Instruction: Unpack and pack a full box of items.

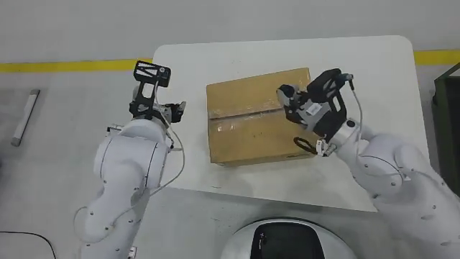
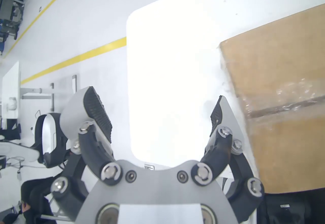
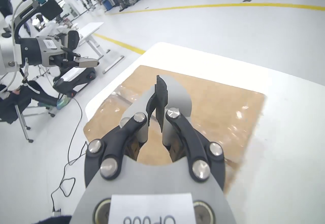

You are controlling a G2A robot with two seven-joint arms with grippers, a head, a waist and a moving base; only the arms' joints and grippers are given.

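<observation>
**The box mid-desk, grippers beside and above**

We find the box lying about midway across the desk. Our left gripper hangs at the desk's left edge, left of the box and apart from it. Our right gripper is above the right part of the box's top.

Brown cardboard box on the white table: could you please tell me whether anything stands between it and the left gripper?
Nothing visible does. The open left gripper hangs beside the taped brown cardboard box, with only bare white table between them.
</observation>
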